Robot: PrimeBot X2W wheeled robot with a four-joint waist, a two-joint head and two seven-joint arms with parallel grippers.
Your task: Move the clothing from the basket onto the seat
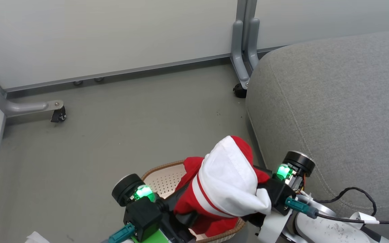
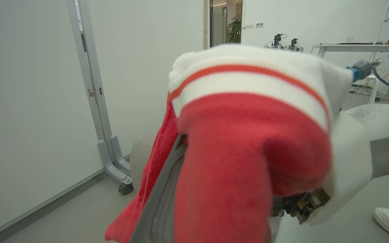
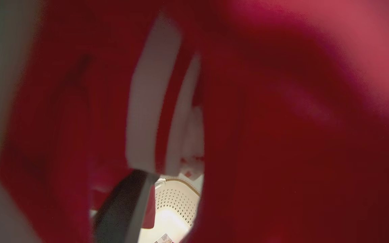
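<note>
Clothing (image 1: 226, 182) pinched in left end effector (image 2: 186, 148), hanging above basket (image 1: 160, 167).

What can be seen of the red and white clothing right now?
The clothing is soft, knit-looking fabric, mostly red with a broad white panel crossed by a thin red stripe. It is bunched and lifted above the basket, its lower red folds hanging towards the basket's inside. The left gripper seems shut on it, with red folds on both sides of its jaws; fabric also drapes around the right gripper. It is not yet on the grey seat beside it.
</note>
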